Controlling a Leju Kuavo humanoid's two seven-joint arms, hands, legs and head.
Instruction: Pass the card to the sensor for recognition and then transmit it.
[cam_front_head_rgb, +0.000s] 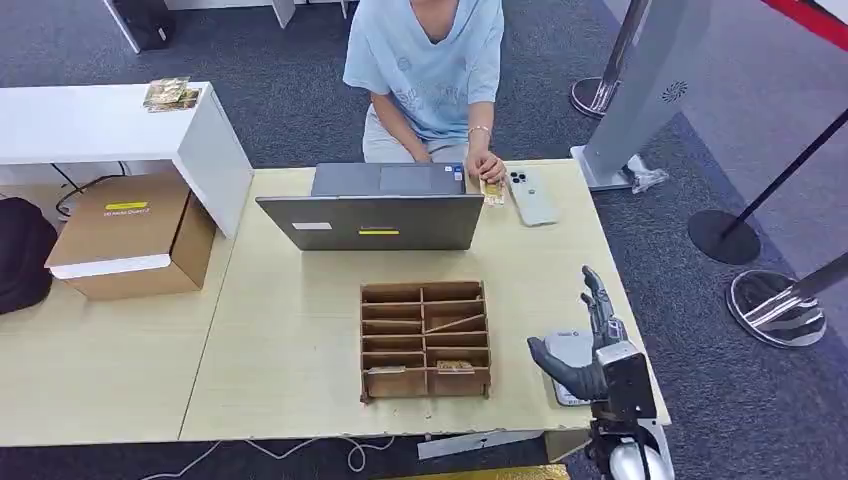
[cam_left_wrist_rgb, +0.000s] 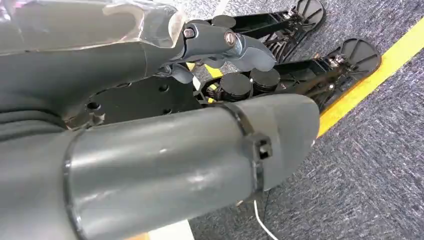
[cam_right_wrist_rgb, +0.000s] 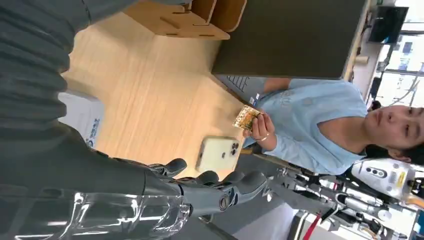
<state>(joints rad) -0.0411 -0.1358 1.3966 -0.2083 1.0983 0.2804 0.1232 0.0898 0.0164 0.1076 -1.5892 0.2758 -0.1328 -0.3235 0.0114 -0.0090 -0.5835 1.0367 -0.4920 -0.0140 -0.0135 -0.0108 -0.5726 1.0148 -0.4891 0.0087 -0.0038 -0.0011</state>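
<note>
One cardboard box (cam_front_head_rgb: 132, 235), one laptop (cam_front_head_rgb: 372, 220), one wooden organizer (cam_front_head_rgb: 426, 338) with cards in its front slots. One card (cam_front_head_rgb: 490, 190) is in the person's hand (cam_front_head_rgb: 487, 166), beside one phone (cam_front_head_rgb: 531, 196). Right hand (cam_front_head_rgb: 590, 345) is raised over the white sensor (cam_front_head_rgb: 567, 352), fingers spread, holding nothing. Left hand (cam_left_wrist_rgb: 220, 45) hangs over the floor; its grasp is unclear.

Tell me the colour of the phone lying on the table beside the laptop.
The phone has a pale cream back with a camera cluster; the right wrist view shows it best.
</note>
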